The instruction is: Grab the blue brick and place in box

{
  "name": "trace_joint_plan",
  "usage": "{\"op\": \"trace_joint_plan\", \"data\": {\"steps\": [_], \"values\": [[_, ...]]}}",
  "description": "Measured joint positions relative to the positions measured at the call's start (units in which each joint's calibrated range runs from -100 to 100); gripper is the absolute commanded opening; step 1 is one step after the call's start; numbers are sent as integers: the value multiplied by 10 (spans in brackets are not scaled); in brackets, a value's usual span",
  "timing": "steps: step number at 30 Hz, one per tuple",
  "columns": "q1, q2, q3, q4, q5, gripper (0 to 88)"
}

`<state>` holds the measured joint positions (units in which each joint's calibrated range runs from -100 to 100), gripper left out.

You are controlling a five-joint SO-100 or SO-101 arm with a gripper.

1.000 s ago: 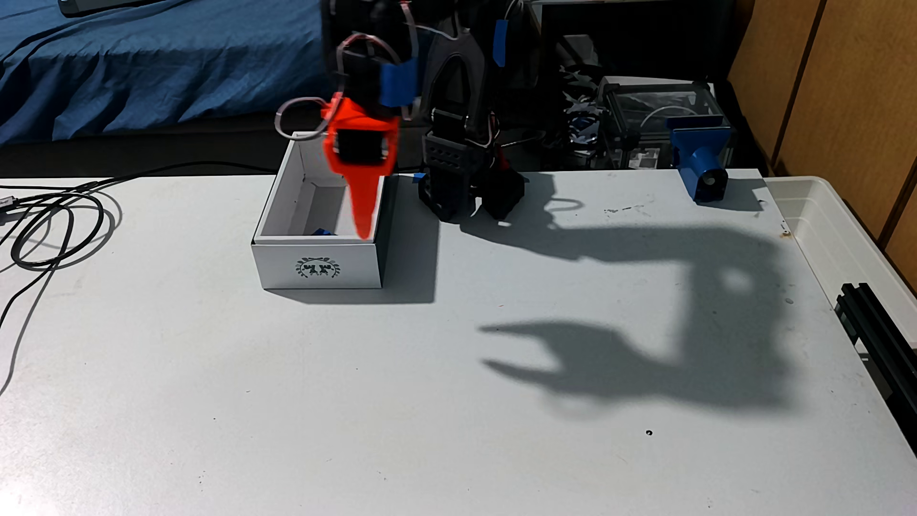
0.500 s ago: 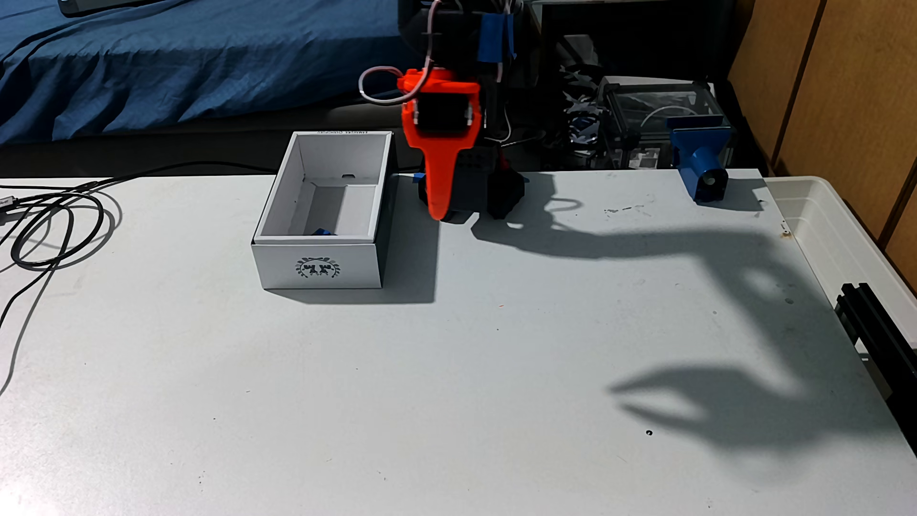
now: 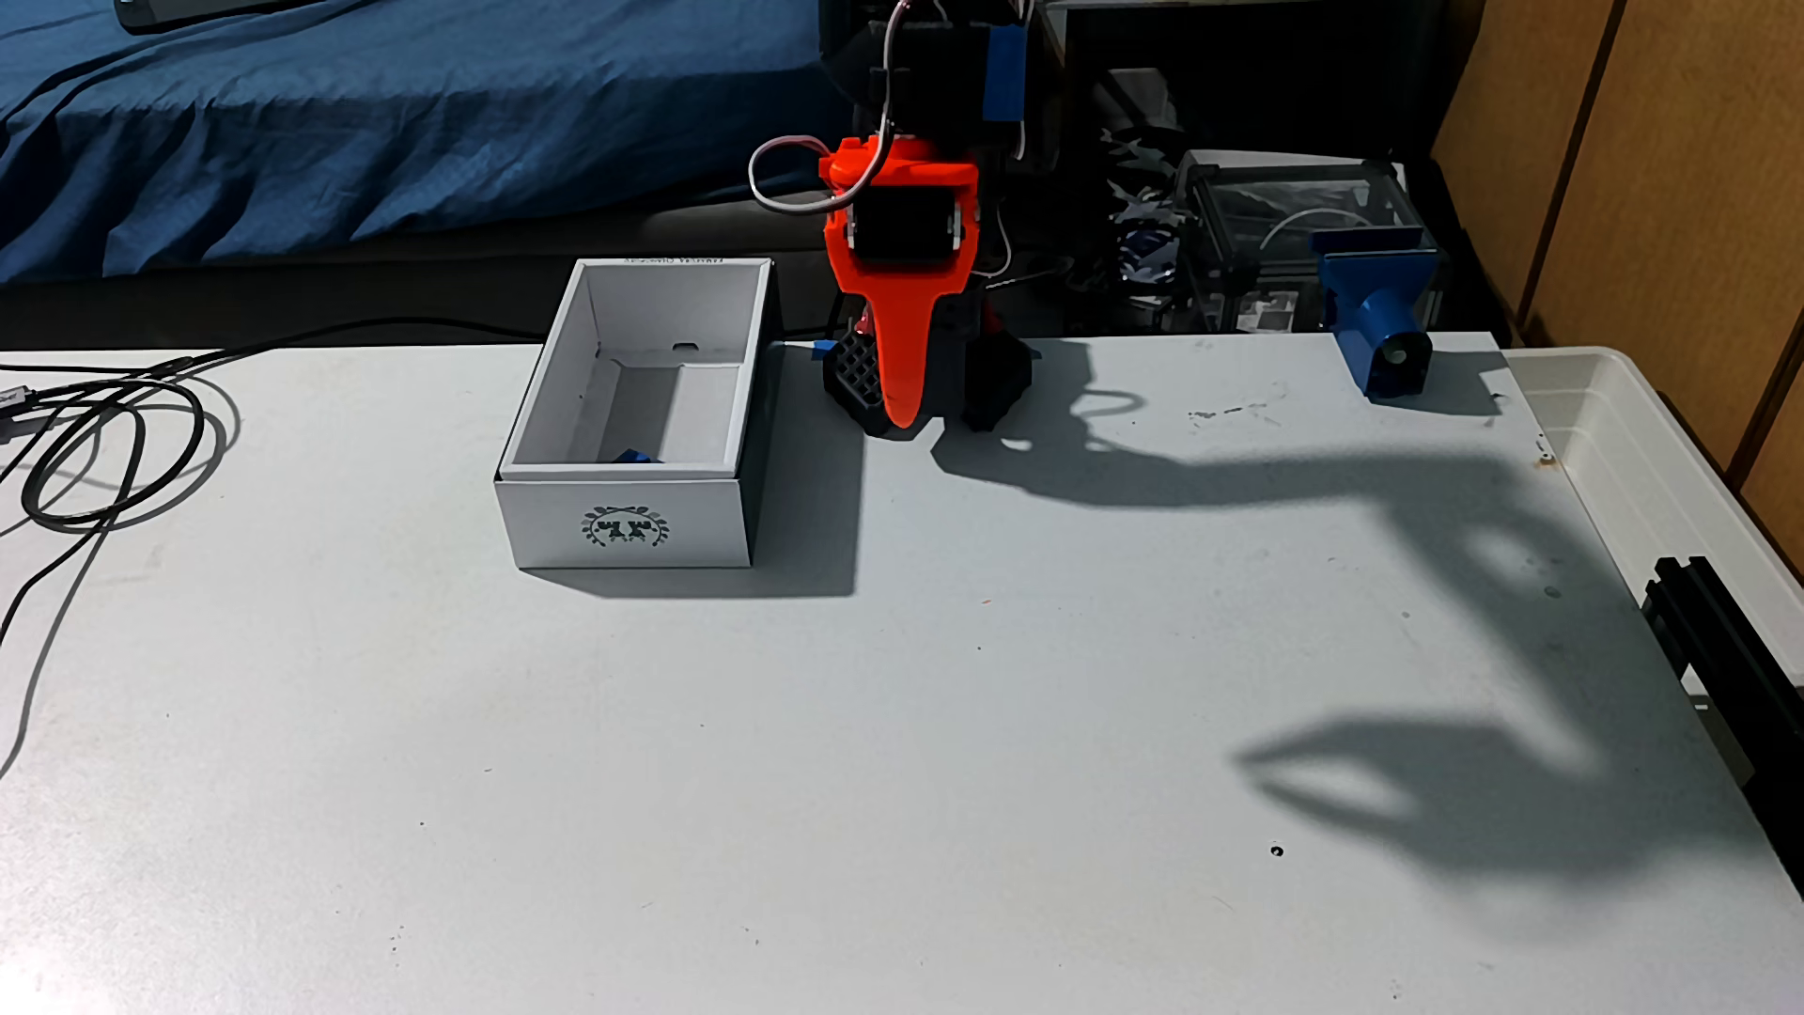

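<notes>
The white box point(image 3: 547, 532) with the dark wreath emblem stands at the back left of the table in the fixed view. A small corner of the blue brick point(image 3: 635, 456) peeks over its front wall, lying on the box floor. My orange gripper point(image 3: 903, 420) hangs point-down to the right of the box, in front of the black arm base point(image 3: 996, 376), with nothing in it. Its fingers overlap from this angle. Their shadow on the table shows the tips meeting, so it is shut.
Black cables point(image 3: 98, 439) coil at the table's left edge. A larger blue clamp-like block point(image 3: 1381, 322) sits at the back right corner. A translucent white bin point(image 3: 1660, 468) and a black rail point(image 3: 1728, 664) line the right side. Blue bedding lies behind the table.
The gripper has risen from above the box and swung right, in front of the arm base. Its shadow went from spread jaws to tips together. The brick stays in the box.
</notes>
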<state>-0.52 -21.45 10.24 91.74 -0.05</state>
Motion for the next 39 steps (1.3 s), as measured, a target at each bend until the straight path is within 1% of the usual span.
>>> {"op": "trace_joint_plan", "data": {"steps": [9,17,28,33,39], "values": [[0,0,76,16,-25,6],[0,0,172,-4,-28,6],[13,0,266,-131,-28,6],[24,-24,339,-247,-28,6],[24,-149,463,-390,-28,6]]}}
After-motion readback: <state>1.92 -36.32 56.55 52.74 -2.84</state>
